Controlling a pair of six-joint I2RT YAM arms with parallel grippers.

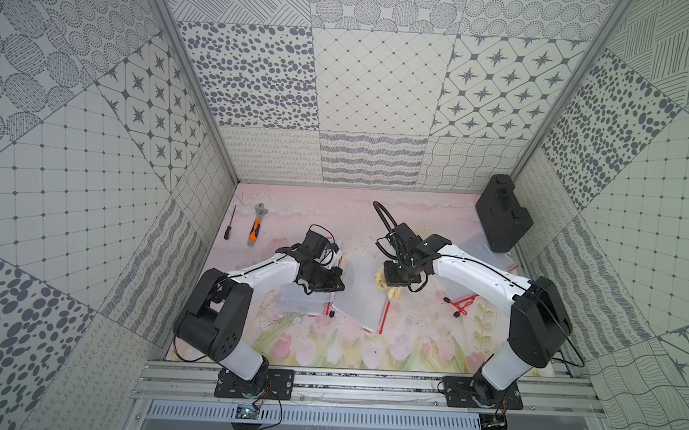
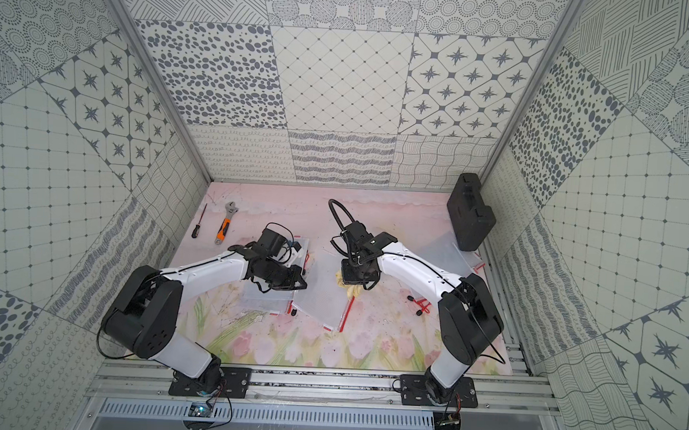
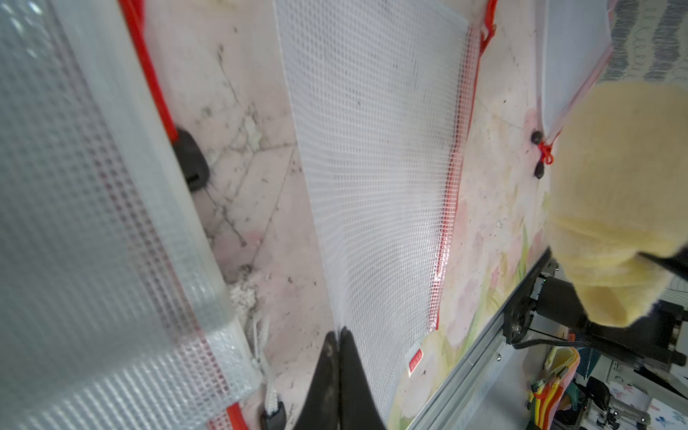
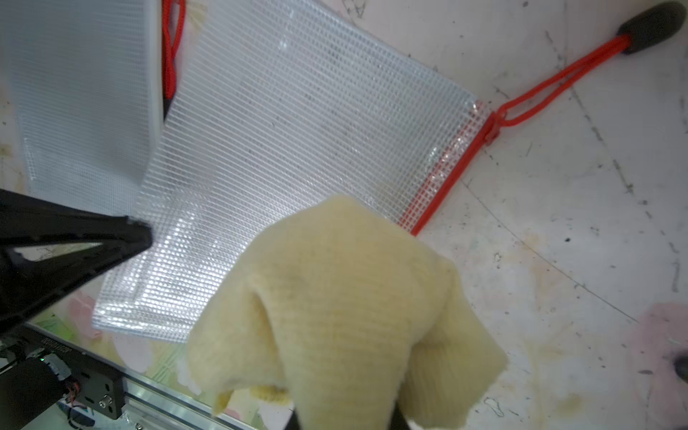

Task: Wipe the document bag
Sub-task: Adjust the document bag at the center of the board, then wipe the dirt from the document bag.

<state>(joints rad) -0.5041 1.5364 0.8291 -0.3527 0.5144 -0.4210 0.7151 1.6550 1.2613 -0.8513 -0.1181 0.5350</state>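
Observation:
The document bag (image 1: pixel 357 296) (image 2: pixel 323 299) is a clear mesh pouch with a red zipper, lying mid-table. In the left wrist view the document bag (image 3: pixel 379 167) curves up to my left gripper (image 3: pixel 339 331), whose jaws are pressed together on its edge. In the top views the left gripper (image 1: pixel 338 282) sits at the bag's left edge. My right gripper (image 4: pixel 344 417) is shut on a yellow cloth (image 4: pixel 335 298) that hides its fingertips. The cloth (image 1: pixel 385 287) hangs over the bag's right edge, near the zipper (image 4: pixel 446 175).
More mesh bags lie around: one under the left arm (image 1: pixel 303 302), two at the right (image 1: pixel 489 250) (image 1: pixel 459 295). A wrench (image 1: pixel 256 224) and a screwdriver (image 1: pixel 230 223) lie at the back left. A black case (image 1: pixel 502 213) leans in the back right corner.

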